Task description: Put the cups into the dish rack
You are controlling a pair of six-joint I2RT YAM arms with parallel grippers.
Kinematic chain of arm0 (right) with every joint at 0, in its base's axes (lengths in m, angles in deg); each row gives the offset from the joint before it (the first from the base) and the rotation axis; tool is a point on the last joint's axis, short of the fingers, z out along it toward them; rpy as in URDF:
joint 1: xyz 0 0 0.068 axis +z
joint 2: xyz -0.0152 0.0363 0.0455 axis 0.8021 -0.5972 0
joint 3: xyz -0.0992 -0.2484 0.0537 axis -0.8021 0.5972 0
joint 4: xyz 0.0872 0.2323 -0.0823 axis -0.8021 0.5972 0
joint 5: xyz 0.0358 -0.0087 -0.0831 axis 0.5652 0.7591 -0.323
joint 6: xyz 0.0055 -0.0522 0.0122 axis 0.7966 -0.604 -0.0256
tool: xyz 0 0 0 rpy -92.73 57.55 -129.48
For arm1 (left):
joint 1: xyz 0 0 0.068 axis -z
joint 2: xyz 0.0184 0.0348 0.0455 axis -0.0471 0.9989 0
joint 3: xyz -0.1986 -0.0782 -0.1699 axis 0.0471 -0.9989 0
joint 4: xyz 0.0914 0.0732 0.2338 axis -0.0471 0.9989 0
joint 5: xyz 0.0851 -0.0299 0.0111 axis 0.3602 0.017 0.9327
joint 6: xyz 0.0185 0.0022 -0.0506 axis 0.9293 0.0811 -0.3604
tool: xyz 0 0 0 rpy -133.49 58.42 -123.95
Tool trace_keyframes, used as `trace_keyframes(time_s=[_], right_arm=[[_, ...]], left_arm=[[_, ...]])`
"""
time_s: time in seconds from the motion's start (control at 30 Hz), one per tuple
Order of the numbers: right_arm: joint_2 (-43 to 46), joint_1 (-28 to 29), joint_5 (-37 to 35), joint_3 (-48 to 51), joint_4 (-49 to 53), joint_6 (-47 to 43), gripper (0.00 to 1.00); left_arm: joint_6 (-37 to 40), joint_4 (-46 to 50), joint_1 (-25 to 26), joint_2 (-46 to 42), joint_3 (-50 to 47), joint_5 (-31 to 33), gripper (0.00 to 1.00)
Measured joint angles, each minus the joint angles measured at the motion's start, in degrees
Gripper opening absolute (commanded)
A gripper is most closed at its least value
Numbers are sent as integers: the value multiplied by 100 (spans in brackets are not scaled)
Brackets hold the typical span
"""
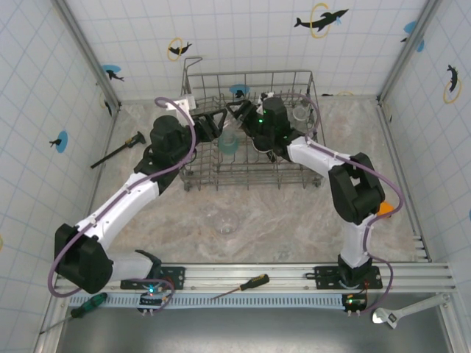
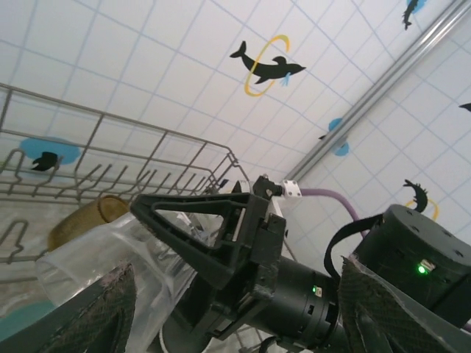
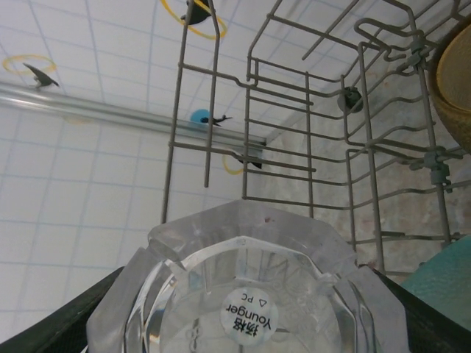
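Right wrist: right gripper (image 3: 246, 312) jaws clamp clear tumbler (image 3: 243, 250) (label facing camera) over dish rack (image 3: 309, 169); left gripper (image 2: 235, 309) jaws apart.

Marbled table (image 1: 294, 220) with dish rack (image 1: 243, 180), a clear cup (image 1: 227, 225), black tool (image 1: 118, 149) at left.

White arm links (image 1: 118, 209), black joints (image 1: 173, 136), purple cables (image 1: 193, 131), green status lights (image 1: 260, 120); black triangular gripper fingers (image 2: 193, 201).

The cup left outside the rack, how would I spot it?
Find the big grey wire dish rack at the far end of the table. On the marbled top just in front of it, near the middle, sits a clear cup. Unlike the other cups, it is outside the rack.
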Motion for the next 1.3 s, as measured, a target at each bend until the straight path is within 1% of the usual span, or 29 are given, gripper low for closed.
trace_keyframes(time_s=[0.07, 0.2, 0.23, 0.43, 0.53, 0.7, 0.9, 1.0, 1.3], right_arm=[[-98, 127, -83, -271, 330, -457, 45], [-223, 448, -216, -702, 793, -1268, 44], [-251, 507, -227, -776, 844, -1423, 44], [-516, 776, -267, -1088, 1172, -2308, 45], [-688, 835, -323, -1209, 1373, -2693, 45], [-837, 955, -313, -1250, 1539, -3263, 45], [-887, 1161, -136, -1248, 1539, -3770, 46], [-907, 1250, -63, -1248, 1534, -3947, 47], [-1106, 1381, -17, -1248, 1534, -4363, 47]], left_arm=[[105, 229, 0, -92, 0, 162, 82], [363, 691, -2, -330, 0, 577, 96], [413, 791, -4, -396, 0, 678, 97], [595, 1268, -289, -782, 0, 1034, 97], [636, 1526, -592, -866, 0, 1115, 97], [636, 1899, -1108, -997, -42, 1134, 97], [636, 2179, -1550, -1121, -127, 1104, 97], [634, 2240, -1659, -1126, -142, 1071, 97], [632, 2332, -1700, -1147, -310, 955, 97]])
